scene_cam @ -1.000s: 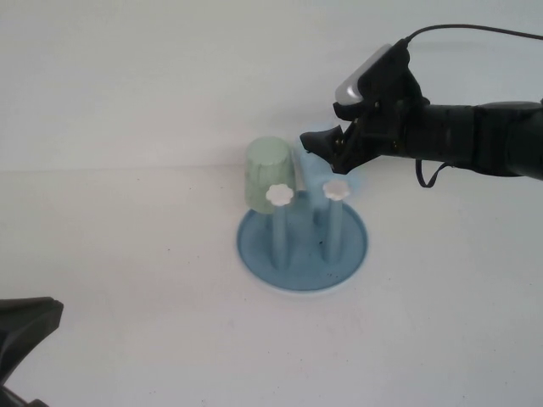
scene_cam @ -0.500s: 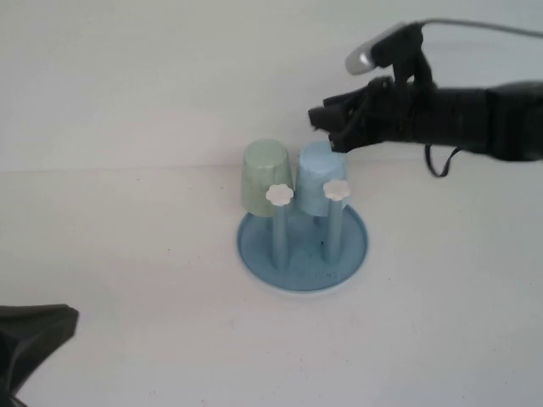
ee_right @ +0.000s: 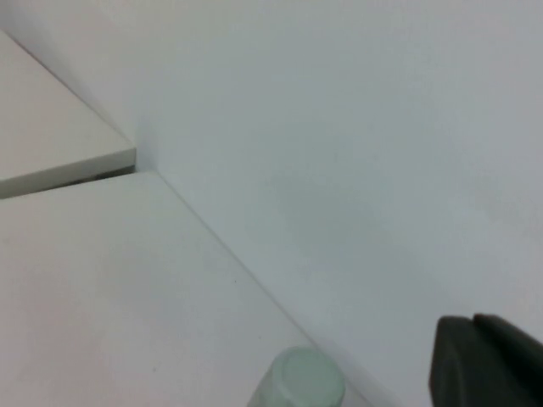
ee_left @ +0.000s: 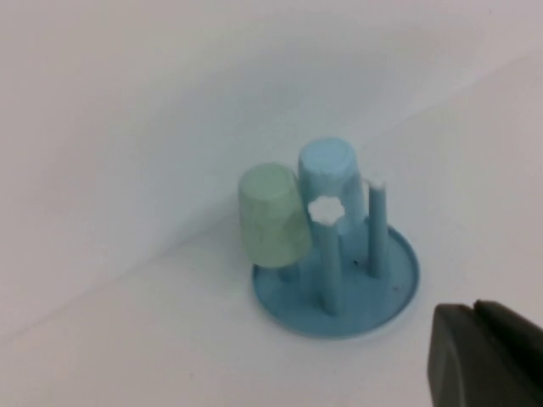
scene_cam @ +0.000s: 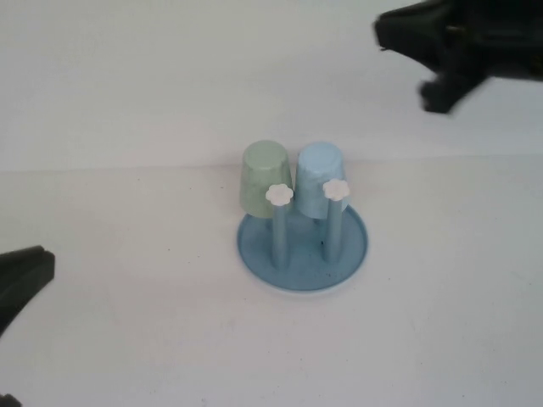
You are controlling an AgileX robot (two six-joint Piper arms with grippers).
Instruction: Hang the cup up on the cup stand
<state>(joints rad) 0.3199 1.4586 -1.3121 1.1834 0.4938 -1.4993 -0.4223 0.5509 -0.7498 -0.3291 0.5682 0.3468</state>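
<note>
Lifted clear, the right gripper (scene_cam: pixel 424 64), fingers' state untellable, leaves the cup (scene_cam: pixel 319 180) hung; left gripper (scene_cam: pixel 21 275) low.

A plain white table (scene_cam: pixel 127 339) meets a bare white wall (scene_cam: pixel 170 68) under even light.

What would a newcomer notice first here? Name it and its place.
At the table's middle, the cup stand carries two upside-down tumblers on its far pegs: the light blue cup and, to its left, a pale green cup. The right gripper hangs high at the far right, empty; the left gripper rests at the near left edge.
</note>
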